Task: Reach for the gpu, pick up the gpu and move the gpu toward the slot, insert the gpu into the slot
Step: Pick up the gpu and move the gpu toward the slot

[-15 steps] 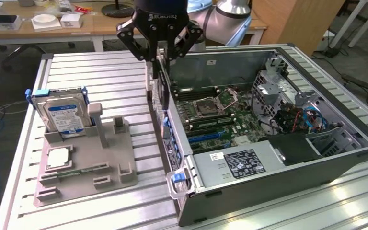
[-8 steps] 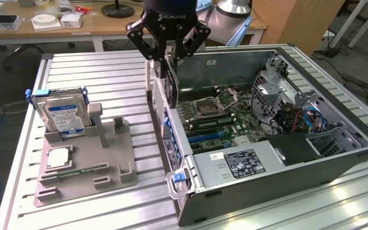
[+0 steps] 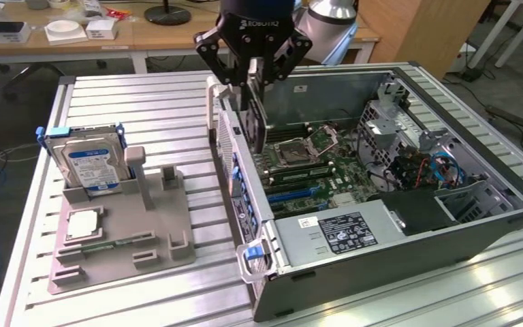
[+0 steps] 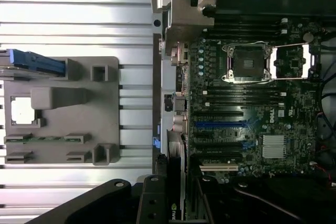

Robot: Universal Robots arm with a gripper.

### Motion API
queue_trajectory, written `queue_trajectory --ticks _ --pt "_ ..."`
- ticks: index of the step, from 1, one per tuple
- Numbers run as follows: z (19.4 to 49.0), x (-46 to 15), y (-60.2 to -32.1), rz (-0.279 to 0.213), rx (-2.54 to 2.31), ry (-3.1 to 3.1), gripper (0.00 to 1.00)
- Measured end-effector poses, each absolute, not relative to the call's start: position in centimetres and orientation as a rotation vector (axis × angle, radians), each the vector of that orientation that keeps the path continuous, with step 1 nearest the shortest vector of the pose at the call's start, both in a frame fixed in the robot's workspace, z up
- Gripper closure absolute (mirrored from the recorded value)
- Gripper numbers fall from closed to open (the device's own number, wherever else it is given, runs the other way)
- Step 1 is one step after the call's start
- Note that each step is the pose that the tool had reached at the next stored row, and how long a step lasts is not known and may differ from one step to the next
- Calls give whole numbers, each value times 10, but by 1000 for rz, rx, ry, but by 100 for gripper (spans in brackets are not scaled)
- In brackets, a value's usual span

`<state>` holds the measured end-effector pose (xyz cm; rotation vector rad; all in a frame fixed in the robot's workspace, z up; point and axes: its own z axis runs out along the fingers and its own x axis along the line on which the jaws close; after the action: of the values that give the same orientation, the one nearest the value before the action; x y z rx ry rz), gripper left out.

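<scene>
Nearest in the exterior view, the power supply (image 3: 343, 233) with its white label is set in the near corner of the open computer case (image 3: 479, 228), and a blue latch (image 3: 253, 251) is fixed on the case's rear wall. To the exterior view's left, on the slatted metal table (image 3: 152, 102), a grey fixture tray (image 3: 161, 218) is noted. It carries a processor chip (image 3: 81, 223), a green memory stick (image 3: 107, 242) and, upright at its far end, a blue-labelled hard drive (image 3: 90, 167), all well apart from the work. Further in, the motherboard (image 3: 334, 170) is exposed, with blue expansion slots (image 3: 291, 195) and an open processor socket (image 3: 298, 147). Above the board the gpu (image 3: 259, 122) is held on edge, pinched between the fingers of the gripper (image 3: 252, 82), just inside the rear wall. Reaching and pick-up are judged done. The card is not yet seated, so the insertion into the slot is left. The rear wall close beside the card and the raised socket frame are judged the nearest obstructions; the cables (image 3: 438, 170) lie at the far side. Farthest, desks (image 3: 80, 34) with small items are seen.
</scene>
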<state>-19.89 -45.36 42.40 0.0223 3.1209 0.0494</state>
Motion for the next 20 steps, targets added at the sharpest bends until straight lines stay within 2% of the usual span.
queue_trajectory --ticks 20 --pt "424 -165 -454 49 74 3120 74"
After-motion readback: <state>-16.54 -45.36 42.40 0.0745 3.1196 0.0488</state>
